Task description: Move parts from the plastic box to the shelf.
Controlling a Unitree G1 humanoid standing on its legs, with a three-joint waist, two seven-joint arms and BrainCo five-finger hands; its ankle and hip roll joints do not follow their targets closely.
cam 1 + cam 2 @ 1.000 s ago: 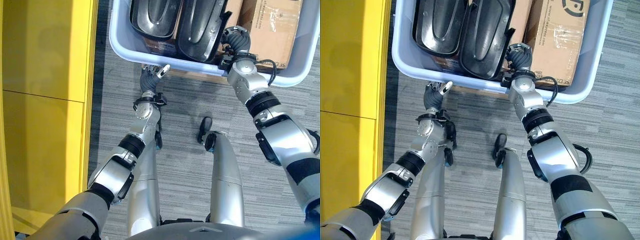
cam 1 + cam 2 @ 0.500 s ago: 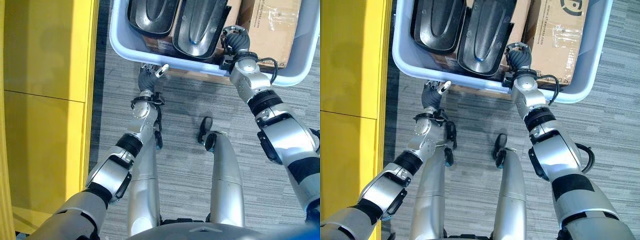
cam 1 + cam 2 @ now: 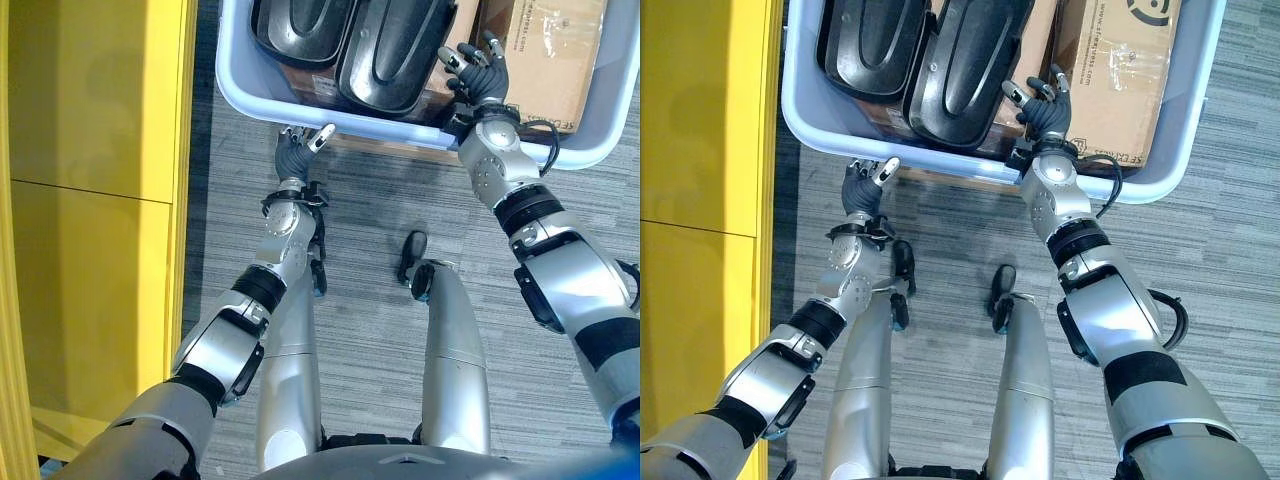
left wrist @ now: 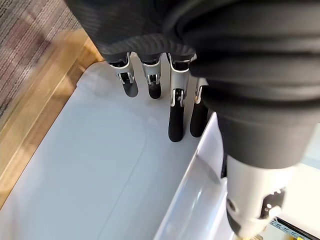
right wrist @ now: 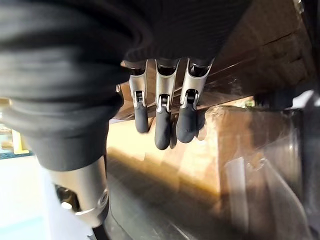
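Yellow shelf (image 3: 90, 200): fills the far left, beside the grey carpet.
Left hand (image 3: 292, 152): under the near rim of the plastic box (image 3: 262, 105); fingers (image 4: 175, 117) straight against its pale wall, holding nothing.
Black parts (image 3: 962, 62): two moulded shells lying side by side inside the box, on cardboard.
Right hand (image 3: 1043, 110): over the box's near rim, just right of the parts, fingers spread, empty.
Cardboard carton (image 3: 1118, 70): in the box's right half.
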